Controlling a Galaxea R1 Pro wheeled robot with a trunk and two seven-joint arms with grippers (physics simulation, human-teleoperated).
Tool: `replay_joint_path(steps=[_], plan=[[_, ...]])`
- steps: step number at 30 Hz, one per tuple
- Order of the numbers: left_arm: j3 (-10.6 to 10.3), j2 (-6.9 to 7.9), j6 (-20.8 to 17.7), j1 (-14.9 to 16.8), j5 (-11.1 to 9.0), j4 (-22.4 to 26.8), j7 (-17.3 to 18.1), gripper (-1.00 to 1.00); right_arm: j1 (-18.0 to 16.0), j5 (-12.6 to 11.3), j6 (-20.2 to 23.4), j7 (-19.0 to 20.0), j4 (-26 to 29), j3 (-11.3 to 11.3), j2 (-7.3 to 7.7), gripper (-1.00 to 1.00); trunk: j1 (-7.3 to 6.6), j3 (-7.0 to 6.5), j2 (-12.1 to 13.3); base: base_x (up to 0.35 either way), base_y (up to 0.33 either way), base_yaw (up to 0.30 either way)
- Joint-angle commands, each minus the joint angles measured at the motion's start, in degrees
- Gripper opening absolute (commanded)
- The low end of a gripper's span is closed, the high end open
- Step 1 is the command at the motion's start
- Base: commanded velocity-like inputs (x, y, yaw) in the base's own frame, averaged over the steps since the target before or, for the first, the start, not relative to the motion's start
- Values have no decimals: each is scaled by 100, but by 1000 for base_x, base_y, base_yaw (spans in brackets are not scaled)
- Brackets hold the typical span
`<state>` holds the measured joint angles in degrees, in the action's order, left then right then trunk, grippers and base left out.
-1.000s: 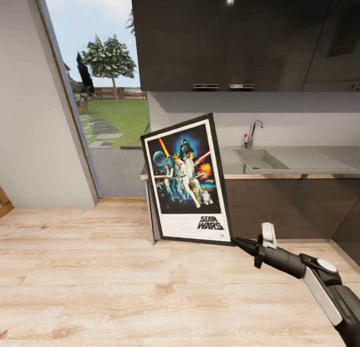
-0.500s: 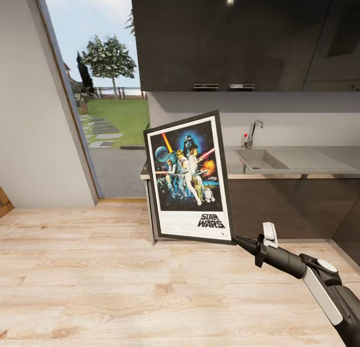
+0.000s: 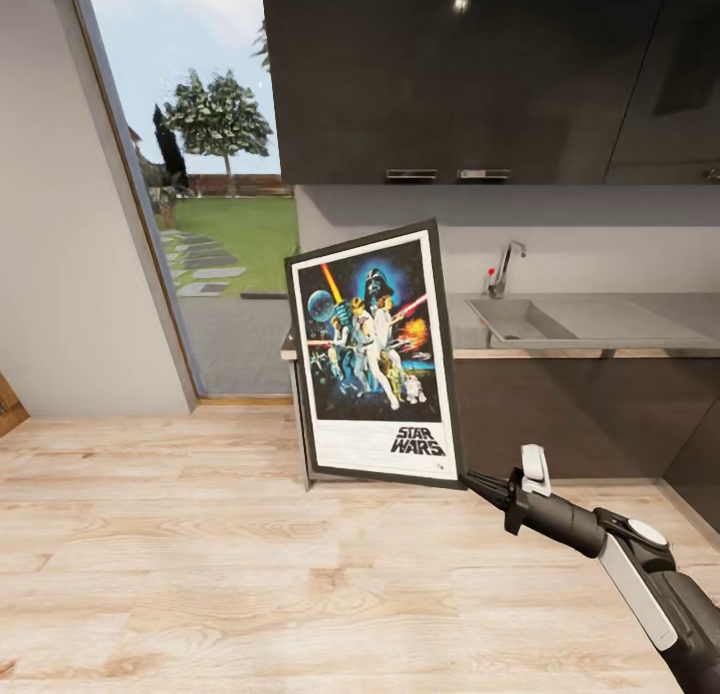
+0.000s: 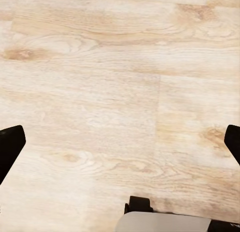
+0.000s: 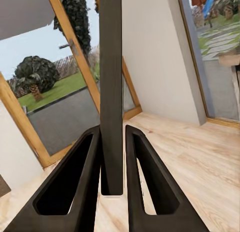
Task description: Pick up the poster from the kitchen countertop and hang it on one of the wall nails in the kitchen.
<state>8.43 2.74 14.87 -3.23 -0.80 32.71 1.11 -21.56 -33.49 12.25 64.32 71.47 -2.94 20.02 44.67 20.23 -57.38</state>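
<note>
One landmark was used for placing: the steel sink [image 3: 520, 321] set in the grey worktop [image 3: 620, 319]. Far to the left of the sink, a tall glazed opening [image 3: 190, 174] onto a lawn was seen, with pale wooden floor [image 3: 200, 534] spread below it. Over that floor the left gripper [image 4: 120, 142] was pointed, its two dark fingertips well apart, so its jaws were taken to be spread and empty. Just left of the sink, in front of the worktop's end, the poster [image 3: 372, 354] was held off the floor, nearly upright and slightly tilted, clear of the worktop. Below the sink, the right gripper [image 3: 478, 485] was seen at the poster's lower right corner; in the right wrist view its jaws were pinched on the black frame edge [image 5: 111, 91]. The poster was judged stiff, flat and light, though prone to swing when held by one corner. A hold nearer the middle of an edge was judged steadier for hanging. No wall nail could be made out.
</note>
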Motion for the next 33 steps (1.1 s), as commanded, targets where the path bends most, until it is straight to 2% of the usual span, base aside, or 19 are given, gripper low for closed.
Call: replay_joint_path(steps=[1, 8, 18, 23, 24, 27, 31, 32, 33], plan=[[9, -1, 7, -3, -8, 8, 12, 100, -6, -67, 78, 28, -6, -11, -13, -100, -22, -13, 37, 0, 0, 0], [9, -1, 7, -3, -8, 8, 12, 100, -6, -61, 48, 21, -269, -14, -47, -100, -176, -139, 318, 0, 0, 0], [7, -1, 7, -3, -8, 8, 12, 100, -6, -52, 34, -8, -319, -15, -104, -100, -395, -318, 719, 0, 0, 0], [1, -1, -1, -3, -7, 8, 12, 100, -6, -51, 32, -100, -318, -12, -114, -100, -505, -408, 920, 0, 0, 0], [-1, -1, -2, -3, -8, 8, 12, 100, -6, -52, 22, -290, -311, -7, -114, -100, -527, -426, 960, 0, 0, 0], [-10, -7, -17, -3, -8, 19, 12, 100, -6, -52, 17, -366, -306, -6, -114, -100, -593, -480, 1080, 0, 0, 0], [-31, -19, -134, -3, -10, 431, 19, 100, -6, -52, 15, -401, -292, -5, -116, -100, -681, -552, 1241, 0, 0, 0], [-32, -20, -306, -3, -11, 679, 22, 100, -6, -52, 15, -405, -288, -7, -115, -100, -703, -570, 1281, 0, 0, 0], [-35, -24, -822, -3, -16, 1155, 17, 100, -6, -52, 16, -408, -281, -4, -113, -100, -725, -588, 1321, 0, 0, 0]])
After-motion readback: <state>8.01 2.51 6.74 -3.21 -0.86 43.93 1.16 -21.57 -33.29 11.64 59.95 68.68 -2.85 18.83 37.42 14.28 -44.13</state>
